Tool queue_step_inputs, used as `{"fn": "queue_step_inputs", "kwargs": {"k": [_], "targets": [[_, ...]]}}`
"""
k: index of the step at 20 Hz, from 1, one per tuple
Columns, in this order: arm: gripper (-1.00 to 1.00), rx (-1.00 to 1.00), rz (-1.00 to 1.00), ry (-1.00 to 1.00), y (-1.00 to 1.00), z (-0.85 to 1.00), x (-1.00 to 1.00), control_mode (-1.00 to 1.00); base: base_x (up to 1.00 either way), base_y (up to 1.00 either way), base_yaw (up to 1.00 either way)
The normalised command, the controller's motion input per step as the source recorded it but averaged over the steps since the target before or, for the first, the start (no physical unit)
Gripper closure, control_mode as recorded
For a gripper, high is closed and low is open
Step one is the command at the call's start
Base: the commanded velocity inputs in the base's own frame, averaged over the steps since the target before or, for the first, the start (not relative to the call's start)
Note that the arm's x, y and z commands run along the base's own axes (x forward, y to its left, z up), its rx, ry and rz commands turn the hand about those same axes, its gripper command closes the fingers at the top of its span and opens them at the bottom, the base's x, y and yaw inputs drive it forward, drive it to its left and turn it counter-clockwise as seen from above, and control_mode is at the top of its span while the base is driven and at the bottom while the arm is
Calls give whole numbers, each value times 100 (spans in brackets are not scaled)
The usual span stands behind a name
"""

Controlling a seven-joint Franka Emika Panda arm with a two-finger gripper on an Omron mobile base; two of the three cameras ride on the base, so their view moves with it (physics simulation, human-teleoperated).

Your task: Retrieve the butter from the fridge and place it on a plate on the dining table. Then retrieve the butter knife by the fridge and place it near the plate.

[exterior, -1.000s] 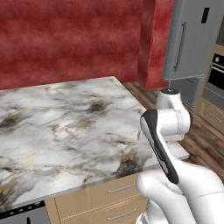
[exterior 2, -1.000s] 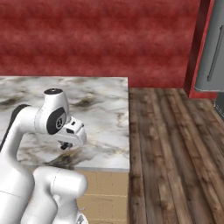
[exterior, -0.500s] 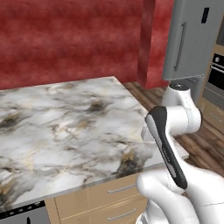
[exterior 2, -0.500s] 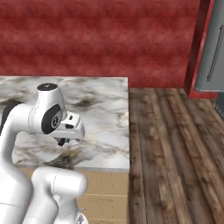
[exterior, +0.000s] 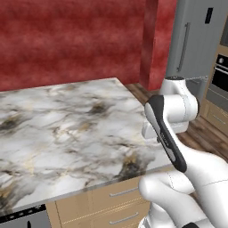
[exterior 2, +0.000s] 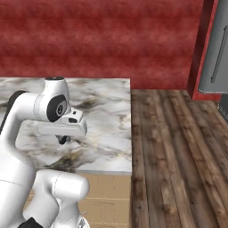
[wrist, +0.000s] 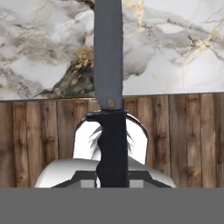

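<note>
My gripper point(wrist: 111, 177) is shut on the black handle of the butter knife point(wrist: 108, 52). Its grey blade points away from the hand, over the edge of the dining table point(wrist: 175, 52). From the right base view the gripper point(exterior 2: 63, 139) hangs under the white hand above the marble top point(exterior 2: 107, 111), near its front right corner. In the left base view the arm hides the hand, beside the same corner of the table point(exterior: 67, 120). The grey fridge point(exterior: 196, 40) stands shut at the far right and appears again as the fridge point(exterior 2: 218, 53). The butter and the plate are out of view.
A built-in black oven point(exterior: 220, 75) sits right of the fridge. A red wall point(exterior 2: 102, 40) runs behind the table. Wooden floor point(exterior 2: 173, 147) stretches between the table and the fridge. Tan drawers point(exterior: 116, 200) sit under the marble top.
The arm has swung a little: its wrist has moved up in both base views. The knife stays gripped.
</note>
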Motion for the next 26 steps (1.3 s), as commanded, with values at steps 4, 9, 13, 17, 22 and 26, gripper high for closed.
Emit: {"fn": "queue_step_inputs", "kwargs": {"k": [4, 9, 13, 17, 22, 26], "targets": [[100, 0, 0, 0, 0, -2, 0, -100, 0, 0, 0], [100, 0, 0, 0, 0, 0, 0, 100, -12, -35, 0], [100, 0, 0, 0, 0, 0, 0, 100, -58, -80, 0], [100, 0, 0, 0, 0, 0, 0, 100, -3, -100, 0], [100, 0, 0, 0, 0, 0, 0, 100, 28, -100, 0], [100, 0, 0, 0, 0, 0, 0, 100, 55, -86, 3]]}}
